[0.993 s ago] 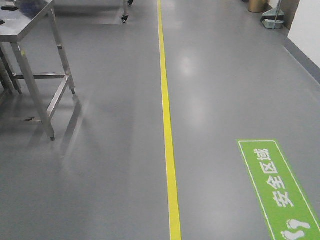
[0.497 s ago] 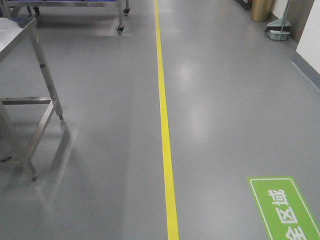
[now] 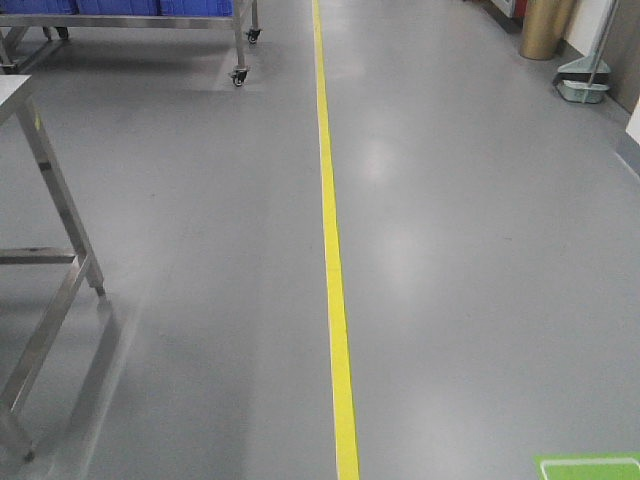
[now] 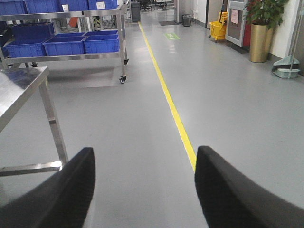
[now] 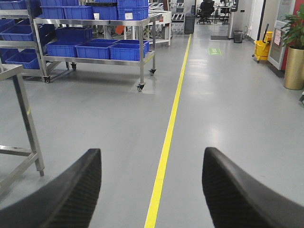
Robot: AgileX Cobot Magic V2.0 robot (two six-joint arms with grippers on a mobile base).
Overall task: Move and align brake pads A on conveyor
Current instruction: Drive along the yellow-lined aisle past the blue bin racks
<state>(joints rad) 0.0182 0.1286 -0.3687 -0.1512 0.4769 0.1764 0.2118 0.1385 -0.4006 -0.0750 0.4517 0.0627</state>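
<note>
Grey floor [image 3: 480, 250], yellow line [image 3: 333, 280], jaws apart

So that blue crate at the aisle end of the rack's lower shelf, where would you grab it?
On the crate, probably the top rim of its front wall, coming in level from the front of the rack. It is open-topped with a lip, and the upper shelf blocks a straight-down approach.

Qty: 1 yellow line [image 3: 330, 250], 1 steel tbl [image 4: 19, 90], 1 wheeled rack [image 5: 95, 21], 2 pincers – left pincer [image 4: 145, 156], right pincer [image 5: 153, 154].
</note>
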